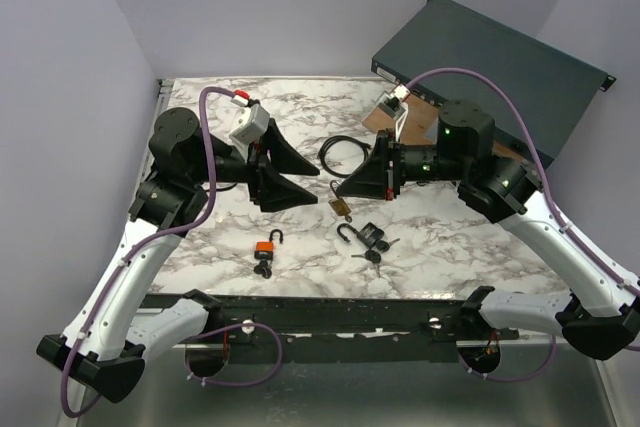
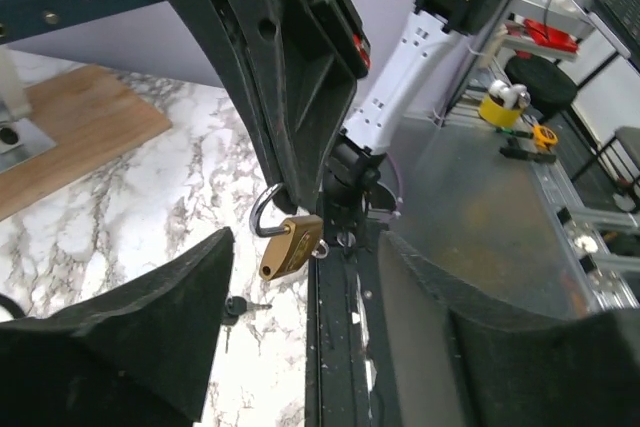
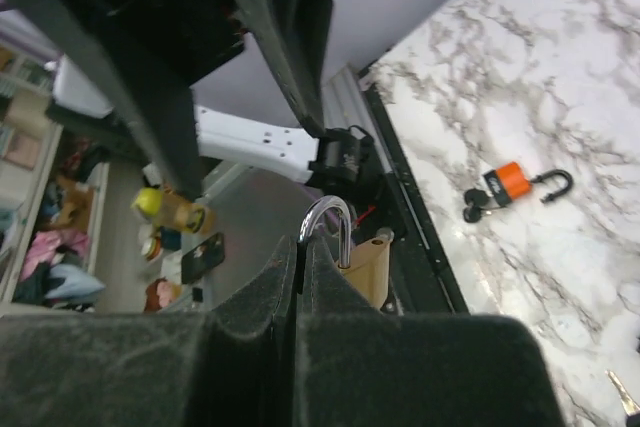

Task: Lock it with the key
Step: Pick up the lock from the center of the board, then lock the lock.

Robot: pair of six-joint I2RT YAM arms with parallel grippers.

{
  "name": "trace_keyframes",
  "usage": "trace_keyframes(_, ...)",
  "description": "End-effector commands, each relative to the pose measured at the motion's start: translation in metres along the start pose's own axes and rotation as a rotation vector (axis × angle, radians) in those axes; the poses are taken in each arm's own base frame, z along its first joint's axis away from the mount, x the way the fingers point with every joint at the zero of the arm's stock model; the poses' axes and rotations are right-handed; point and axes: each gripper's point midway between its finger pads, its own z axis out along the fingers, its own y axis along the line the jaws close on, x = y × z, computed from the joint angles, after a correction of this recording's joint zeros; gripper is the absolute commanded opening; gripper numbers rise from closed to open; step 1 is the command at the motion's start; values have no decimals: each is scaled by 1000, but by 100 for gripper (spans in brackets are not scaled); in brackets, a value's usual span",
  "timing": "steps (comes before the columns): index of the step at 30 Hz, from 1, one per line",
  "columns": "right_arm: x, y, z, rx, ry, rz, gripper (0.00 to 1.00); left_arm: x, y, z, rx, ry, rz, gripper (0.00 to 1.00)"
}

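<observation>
While an orange padlock [image 1: 266, 246] and a black padlock [image 1: 366, 236] are lying with their keys [image 1: 372, 256] on the near side of the brass padlock [image 1: 341, 209], that brass padlock is hanging by its steel loop, seemingly clear of the desk [image 1: 450, 257]. The right tool [image 1: 341, 190] is clamping that loop from the right of it. The left tool [image 1: 285, 177], just left of it, is moving, closing from about half open, and holding nothing. Beyond it a black cable [image 1: 345, 153] is lying coiled. The lock is looking dense, rigid and slick, and is likely going to swing on its loop. Gripping its flat brass body is looking like the steadier hold.
</observation>
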Motion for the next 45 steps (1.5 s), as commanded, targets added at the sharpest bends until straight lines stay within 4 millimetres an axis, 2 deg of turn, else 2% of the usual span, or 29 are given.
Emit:
trace_keyframes(1,-14,54,-11,-235,-2,-41,1,3,-25,-4,147,33,35,54)
trace_keyframes(5,-13,59,-10,-280,14,-34,1,4,-28,-5,174,34,28,49)
trace_keyframes(10,-13,62,-8,-304,31,-30,1,6,-20,-2,161,46,-1,47)
trace_keyframes(19,-12,56,2,-302,56,-20,1,5,-17,2,176,46,-20,41)
trace_keyframes(30,-10,48,11,-292,74,-6,1,10,-17,2,173,66,-34,27)
trace_keyframes(37,-7,44,14,-284,87,4,1,13,-16,4,175,75,-43,24)
trace_keyframes(39,-7,43,15,-282,88,5,1,14,-15,5,175,77,-46,19)
trace_keyframes(45,-3,40,18,-275,102,7,1,16,-12,7,163,79,-57,13)
